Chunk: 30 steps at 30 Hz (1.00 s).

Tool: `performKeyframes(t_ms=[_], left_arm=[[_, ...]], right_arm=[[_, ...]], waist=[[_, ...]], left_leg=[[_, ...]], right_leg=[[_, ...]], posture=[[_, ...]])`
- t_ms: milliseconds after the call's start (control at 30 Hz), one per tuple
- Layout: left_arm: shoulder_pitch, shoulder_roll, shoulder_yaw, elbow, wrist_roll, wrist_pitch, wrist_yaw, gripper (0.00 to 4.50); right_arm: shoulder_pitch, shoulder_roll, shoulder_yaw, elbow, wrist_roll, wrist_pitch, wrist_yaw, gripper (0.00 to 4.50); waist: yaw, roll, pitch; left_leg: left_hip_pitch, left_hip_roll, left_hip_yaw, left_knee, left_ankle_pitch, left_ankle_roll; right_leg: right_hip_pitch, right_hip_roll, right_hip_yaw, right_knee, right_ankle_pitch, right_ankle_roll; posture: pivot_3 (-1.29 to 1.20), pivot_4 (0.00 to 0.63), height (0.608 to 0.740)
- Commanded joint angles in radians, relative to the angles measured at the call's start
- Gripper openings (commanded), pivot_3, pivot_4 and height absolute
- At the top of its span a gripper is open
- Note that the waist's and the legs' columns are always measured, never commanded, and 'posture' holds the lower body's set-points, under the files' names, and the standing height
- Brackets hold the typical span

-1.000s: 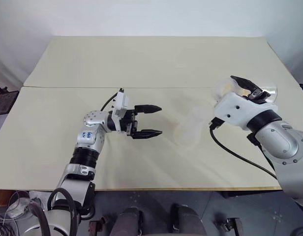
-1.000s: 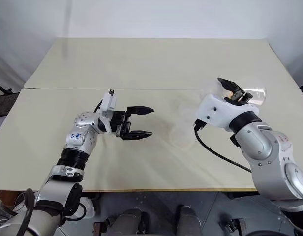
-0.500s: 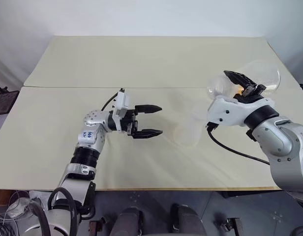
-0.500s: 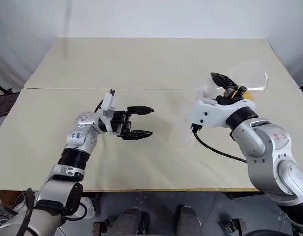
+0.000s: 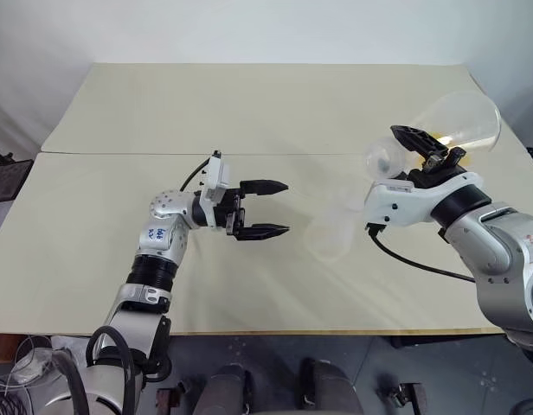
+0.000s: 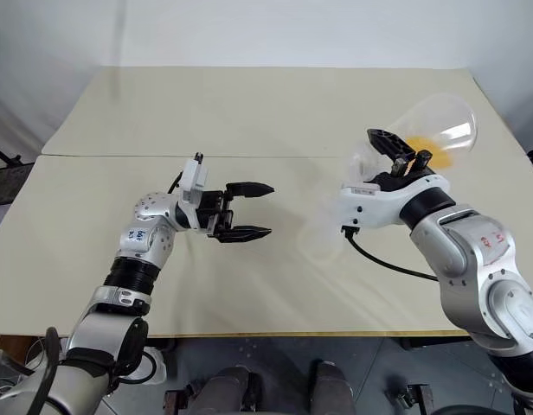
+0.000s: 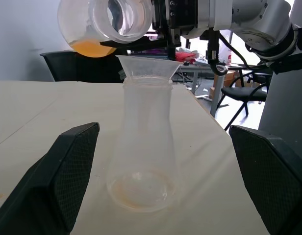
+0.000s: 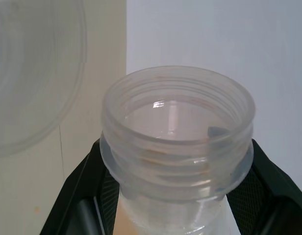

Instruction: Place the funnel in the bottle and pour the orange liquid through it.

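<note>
Two flasks | right gripper: clenched on neck of tilted flask, orange liquid pooled in its base | bottle: upright on table, funnel seated in neck | left gripper: released, beside bottle, apart

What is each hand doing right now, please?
Left hand: open, holding nothing, beside the bottle.
Right hand: closed on the tilted flask with the orange liquid.
</note>
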Motion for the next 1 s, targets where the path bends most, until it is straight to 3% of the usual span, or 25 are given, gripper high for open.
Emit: performKeyframes(t_ms=[33,1000], left_arm=[[-0.007,0.002,0.012,-0.011,-0.002,-0.010,0.002,4.50],[-0.019,0.028,-0.010,-0.023,0.040,-0.017,-0.014,4.50]], right_arm=[[-0.004,-0.005,-0.057,-0.011,-0.044,-0.055,0.000,2.47],[0.025,0.024,-0.117,0.066,-0.153,-0.284,0.021,2.47]], waist=[[0.000,0.000,0.000],[0.000,0.000,0.000]], left_leg=[[0.000,0.000,0.000,0.000,0.000,0.000],[0.000,0.000,0.000,0.000,0.000,0.000]], right_leg=[[0.000,0.000,0.000,0.000,0.000,0.000],[0.000,0.000,0.000,0.001,0.000,0.000]], posture=[[0.00,0.150,0.740],[0.00,0.150,0.740]])
